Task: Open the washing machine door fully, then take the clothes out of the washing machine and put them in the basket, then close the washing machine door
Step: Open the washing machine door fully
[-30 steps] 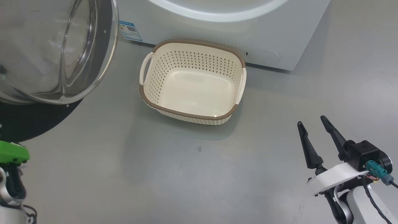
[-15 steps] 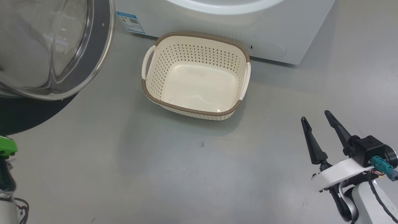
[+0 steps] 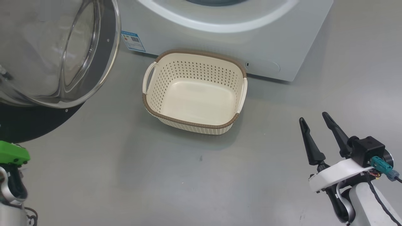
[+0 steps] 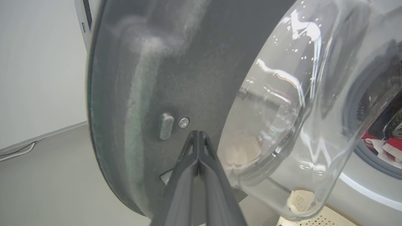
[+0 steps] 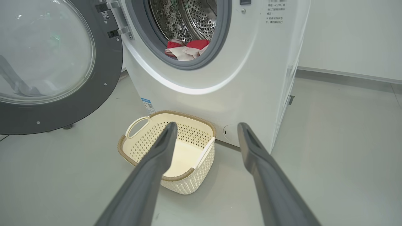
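- washing machine door (image 5: pixel 78 103) stands swung wide. L hand (image 4: pixel 198 134): fingers pressed together, nothing btwn them, tips at the door's inner face; contact unclear.
- R hand (image 5: pixel 207 126): spread wide, empty, above the floor right of the basket (image 5: pixel 176 179).
- clothes (image 5: pixel 187 49) sit at the drum's front lip of the washing machine (image 5: pixel 251 62), up & fwd-left of the R hand, heap lying across the opening. R arm looks nearer.

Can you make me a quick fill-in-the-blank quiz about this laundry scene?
The basket is ____.
The clothes lie in the washing machine's steel ____.
The right claw is ____, holding nothing.
The left claw's fingers are pressed ____.
Missing words: empty; drum; open; together.
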You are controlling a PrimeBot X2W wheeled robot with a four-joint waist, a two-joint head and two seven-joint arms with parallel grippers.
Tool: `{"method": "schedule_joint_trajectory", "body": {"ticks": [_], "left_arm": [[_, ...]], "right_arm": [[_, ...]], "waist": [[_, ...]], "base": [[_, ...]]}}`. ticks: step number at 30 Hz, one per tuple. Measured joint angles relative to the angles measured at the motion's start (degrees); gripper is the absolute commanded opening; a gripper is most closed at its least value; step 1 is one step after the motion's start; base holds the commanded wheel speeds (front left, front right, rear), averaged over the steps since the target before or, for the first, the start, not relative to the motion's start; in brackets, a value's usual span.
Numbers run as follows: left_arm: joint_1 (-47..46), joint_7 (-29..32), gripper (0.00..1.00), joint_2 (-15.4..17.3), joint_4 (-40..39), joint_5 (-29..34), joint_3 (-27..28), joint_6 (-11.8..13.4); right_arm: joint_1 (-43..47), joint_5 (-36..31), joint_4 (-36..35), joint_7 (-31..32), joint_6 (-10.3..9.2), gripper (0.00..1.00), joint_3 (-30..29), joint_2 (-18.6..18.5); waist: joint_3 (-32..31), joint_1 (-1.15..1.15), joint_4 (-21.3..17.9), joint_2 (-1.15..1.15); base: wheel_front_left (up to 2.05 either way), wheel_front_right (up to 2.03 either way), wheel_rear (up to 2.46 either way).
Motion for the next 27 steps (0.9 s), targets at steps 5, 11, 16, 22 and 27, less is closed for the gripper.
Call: {"method": "schedule_joint_trajectory", "body": {"ticks": [5, 11, 16, 22, 27], "left_arm": [[1.5, 0.0, 0.00, -0.1, 0.0, 2.2, -2.8, -1.0], [3.8, -0.2, 0.00, -0.2, -0.4, 4.8, -6.1, -2.1], [6.3, -0.2, 0.00, -0.5, -2.0, 5.2, -7.4, -3.0], [9.3, -0.5, 0.00, -1.4, -3.9, 5.7, -8.6, -3.7], [11.8, -1.5, 0.00, -1.9, -5.6, 7.4, -10.1, -3.8]], "right_arm": [[0.0, 0.6, 1.7, -0.1, 0.00, 1.00, -0.5, 1.4], [0.1, 1.2, 3.3, -0.5, -0.01, 1.00, -1.2, 2.9], [0.3, 1.6, 4.1, -0.5, -0.07, 1.00, -1.7, 3.4], [0.4, 1.6, 4.7, -0.6, -0.07, 1.00, -1.9, 3.8], [1.3, 1.6, 5.2, -0.8, -0.08, 1.00, -2.0, 4.1]], "waist": [[-2.6, 0.00, -0.7, 0.00], [-6.2, 0.00, -1.9, 0.00], [-9.0, 0.00, -3.3, 0.00], [-11.7, 0.00, -5.7, 0.00], [-13.7, 0.00, -8.0, 0.00]], "base": [[0.00, 0.00, 0.00], [0.00, 0.00, 0.00], [0.00, 0.00, 0.00], [0.00, 0.00, 0.00], [0.00, 0.00, 0.00]]}}
